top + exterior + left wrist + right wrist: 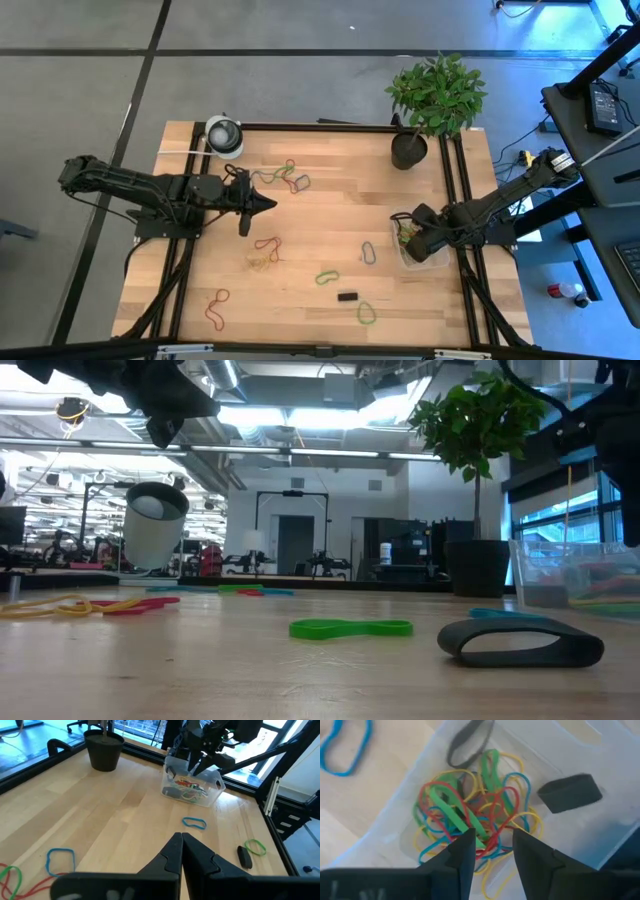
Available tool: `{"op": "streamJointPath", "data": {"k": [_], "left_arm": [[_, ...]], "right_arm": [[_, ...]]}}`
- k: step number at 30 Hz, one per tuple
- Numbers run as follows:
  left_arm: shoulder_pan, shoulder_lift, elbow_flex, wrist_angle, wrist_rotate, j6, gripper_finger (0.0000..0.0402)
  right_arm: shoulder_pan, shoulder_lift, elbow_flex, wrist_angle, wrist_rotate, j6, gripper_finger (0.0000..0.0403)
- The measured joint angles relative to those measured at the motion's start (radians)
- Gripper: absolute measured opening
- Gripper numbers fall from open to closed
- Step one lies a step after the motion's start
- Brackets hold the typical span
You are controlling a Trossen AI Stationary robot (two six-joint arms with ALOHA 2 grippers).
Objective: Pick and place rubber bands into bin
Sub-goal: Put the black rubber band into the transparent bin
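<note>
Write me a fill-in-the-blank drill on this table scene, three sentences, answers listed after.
1. The right tool hangs with its jaws ____ above the bin.
2. The left tool is ____ and holds nothing.
3. The potted plant stands on the same side of the table as the ____ arm.

Answers: open; shut; right

Your worktop (330, 220) is pale wood with visible planks and grain, smooth with a soft sheen, framed by black metal rails. The bin (216, 789) is clear, slightly cloudy plastic, and its bands (470, 815) are smooth, matt rubber. Your right end effector (492, 851) has dark matt fingers, and the pot (104, 751) is matt black.
</note>
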Motion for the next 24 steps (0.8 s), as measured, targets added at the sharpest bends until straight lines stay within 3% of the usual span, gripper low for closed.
{"op": "streamJointPath", "data": {"k": [9,15,19,21,24], "left_arm": [[0.0,0.0,0.0,0.0,0.0,0.0,0.0005],[0.0,0.0,0.0,0.0,0.0,0.014,0.0007],[0.0,0.0,0.0,-0.001,0.001,0.06,0.0016],[0.0,0.0,0.0,-0.008,0.0,0.07,0.0024],[0.0,0.0,0.0,-0.018,0.0,0.07,0.0037]], "right_arm": [[0.0,0.0,0.074,0.045,0.001,-0.039,0.0133],[0.003,0.001,0.108,0.384,0.185,-0.293,0.0121],[0.001,0.056,0.109,0.657,0.207,-0.583,0.009],[0.001,0.114,0.145,0.702,0.206,-0.655,0.0075],[0.0,0.236,0.267,0.581,0.207,-0.679,0.0052]]}}
